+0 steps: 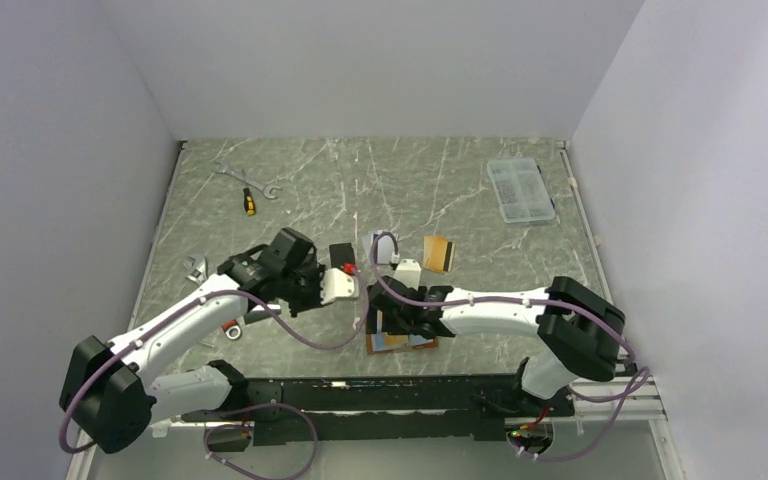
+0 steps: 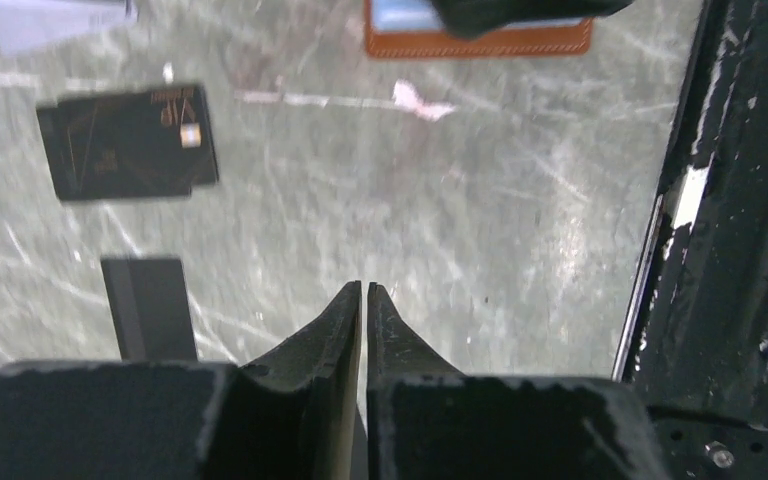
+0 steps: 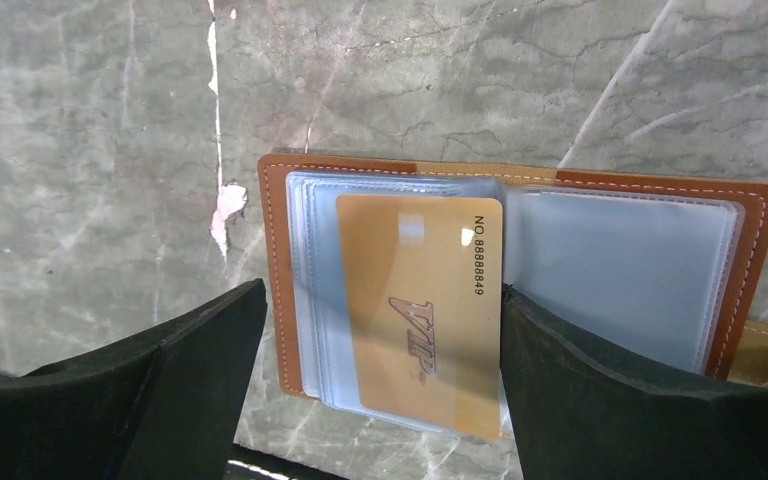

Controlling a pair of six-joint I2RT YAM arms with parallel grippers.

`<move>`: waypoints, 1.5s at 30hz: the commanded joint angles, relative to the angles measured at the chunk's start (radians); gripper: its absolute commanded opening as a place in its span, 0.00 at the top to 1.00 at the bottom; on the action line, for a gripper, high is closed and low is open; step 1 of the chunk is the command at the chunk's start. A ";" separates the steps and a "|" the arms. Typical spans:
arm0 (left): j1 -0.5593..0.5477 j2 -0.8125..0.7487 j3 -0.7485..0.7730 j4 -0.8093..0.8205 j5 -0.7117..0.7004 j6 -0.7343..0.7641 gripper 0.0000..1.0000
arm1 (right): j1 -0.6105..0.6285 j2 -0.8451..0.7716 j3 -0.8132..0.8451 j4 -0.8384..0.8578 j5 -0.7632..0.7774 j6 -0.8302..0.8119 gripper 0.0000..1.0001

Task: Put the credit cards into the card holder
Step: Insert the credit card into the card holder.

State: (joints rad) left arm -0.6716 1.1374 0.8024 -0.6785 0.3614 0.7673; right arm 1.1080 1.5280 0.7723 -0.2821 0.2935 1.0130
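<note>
From above: green marbled counter (image 1: pixel 480 225) between white walls. Left pincer (image 1: pixel 358 292) low over the middle of the counter, just beside a black card (image 1: pixel 341 254). Right pincer (image 1: pixel 392 322) just right of it, hanging over the card holder (image 1: pixel 425 343), which lies open near the front edge. Orange card (image 1: pixel 439 253) with a dark stripe flat on the counter behind the right pincer. Far back on the left, a wrench (image 1: pixel 245 178) with a yellow-handled screwdriver (image 1: pixel 249 201) just beside it. Far back on the right, a clear compartment box (image 1: pixel 522 189).

From the left wrist: left pincer (image 2: pixel 363 298) all but closed, only a thin slit between the fingers (image 2: pixel 332 330), nothing in it, tips above bare counter. Black card (image 2: pixel 128 142) with a small gold chip flat on the counter, ahead and to the left. Nearer, a dark striped card (image 2: pixel 148 307), half hidden behind the pincer's body. At the top edge, a tan-brown strip of the card holder (image 2: pixel 480 42), partly covered by something dark. Black rail (image 2: pixel 730 250) down the right side.

From the right wrist: right pincer (image 3: pixel 380 295) spread wide, gripping nothing. Card holder (image 3: pixel 760 260) open flat below it, tan-brown rim, clear blue-grey sleeves inside. Gold card (image 3: pixel 420 310) on the left stack of sleeves, slightly tilted, its lower end past the holder's brown rim. Right finger (image 3: pixel 600 380) against that card's right edge, left finger (image 3: pixel 210 350) apart from the holder's left rim. Cannot tell whether the gold card is tucked into a sleeve or only lying on top.
</note>
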 commanded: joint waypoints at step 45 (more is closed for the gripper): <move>0.284 -0.031 0.143 -0.176 0.179 -0.056 0.87 | 0.138 0.183 0.188 -0.405 0.249 0.086 0.34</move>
State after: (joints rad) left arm -0.3920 1.0973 0.9138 -0.8593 0.5011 0.7170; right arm 1.2407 1.7203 0.9852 -0.5549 0.5545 1.1046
